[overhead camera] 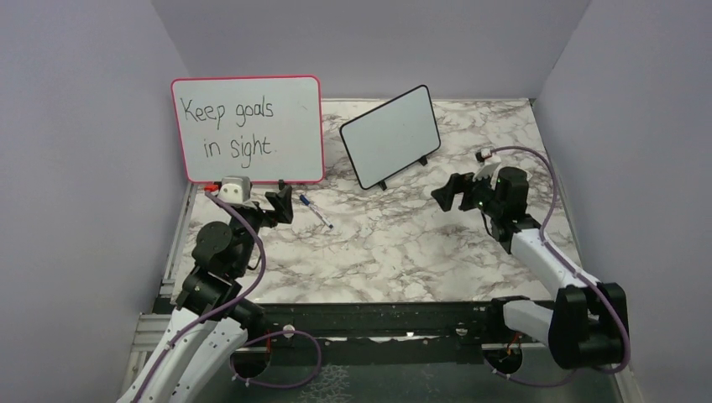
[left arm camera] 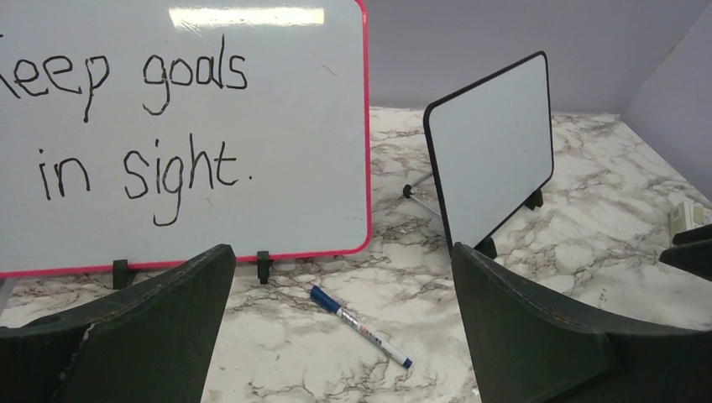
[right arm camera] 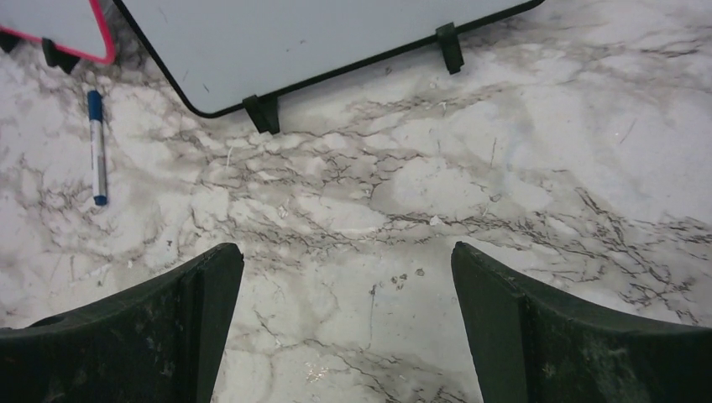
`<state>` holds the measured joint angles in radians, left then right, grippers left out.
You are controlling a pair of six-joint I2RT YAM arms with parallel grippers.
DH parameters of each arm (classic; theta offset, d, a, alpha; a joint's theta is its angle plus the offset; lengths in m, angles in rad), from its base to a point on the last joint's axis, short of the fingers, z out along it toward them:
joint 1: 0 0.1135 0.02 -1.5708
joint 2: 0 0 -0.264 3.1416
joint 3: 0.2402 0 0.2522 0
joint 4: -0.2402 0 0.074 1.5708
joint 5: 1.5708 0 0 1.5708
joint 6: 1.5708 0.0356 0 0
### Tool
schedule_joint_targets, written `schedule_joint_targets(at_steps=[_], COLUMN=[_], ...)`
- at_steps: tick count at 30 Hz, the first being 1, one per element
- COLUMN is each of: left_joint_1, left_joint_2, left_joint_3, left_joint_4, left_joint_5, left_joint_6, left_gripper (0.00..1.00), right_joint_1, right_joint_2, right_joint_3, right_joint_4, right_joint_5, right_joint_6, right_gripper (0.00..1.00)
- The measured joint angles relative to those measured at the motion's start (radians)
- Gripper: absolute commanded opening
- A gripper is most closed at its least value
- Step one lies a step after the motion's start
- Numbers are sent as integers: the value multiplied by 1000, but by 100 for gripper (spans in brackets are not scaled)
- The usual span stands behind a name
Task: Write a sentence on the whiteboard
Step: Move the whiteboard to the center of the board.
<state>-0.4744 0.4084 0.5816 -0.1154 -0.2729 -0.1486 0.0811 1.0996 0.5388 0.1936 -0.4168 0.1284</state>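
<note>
The whiteboard (overhead camera: pixel 390 137) is small with a black frame. It stands tilted on two feet at the back middle of the table, and its face (left arm camera: pixel 495 147) is blank with no sentence on it. Its lower edge and feet also appear in the right wrist view (right arm camera: pixel 319 34). A blue-capped marker (overhead camera: pixel 316 211) lies flat on the marble, in front of my left gripper (overhead camera: pixel 281 206). Between that gripper's wide-apart fingers the marker (left arm camera: pixel 361 327) shows a short way ahead. My right gripper (overhead camera: pixel 449 193) hovers open over bare marble right of the whiteboard, holding nothing.
A larger pink-framed board (overhead camera: pixel 248 130) reading "Keep goals in sight." stands at the back left, just behind the marker. Grey walls close in the table on three sides. The marble table (overhead camera: pixel 403 252) has a black rail along its near edge.
</note>
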Motion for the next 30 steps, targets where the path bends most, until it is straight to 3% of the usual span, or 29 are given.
schedule_joint_targets(at_steps=[9,14,22,26,30], left_joint_1=[-13,-14,-16,-17,-17], left_joint_2=[24,24,27,29,29], left_joint_3=[-7,-7,-9,-13,-17], left_joint_4=[0,0,2,2,2], left_joint_5=[8,12,14,16,16], left_joint_6=[22,27,34,35,37], left_gripper=[99,99,99,99,99], right_joint_1=[163,262,393,433,457], right_joint_2=[298,433,613,684,736], right_joint_3=[107,186,320,388,443], right_joint_4=[109,150,172,172,170], right_joint_5=[-17,50,203,265,311], right_joint_6=[-67,-79,-91,-103,-106], right_gripper=[96,87,68,52,46])
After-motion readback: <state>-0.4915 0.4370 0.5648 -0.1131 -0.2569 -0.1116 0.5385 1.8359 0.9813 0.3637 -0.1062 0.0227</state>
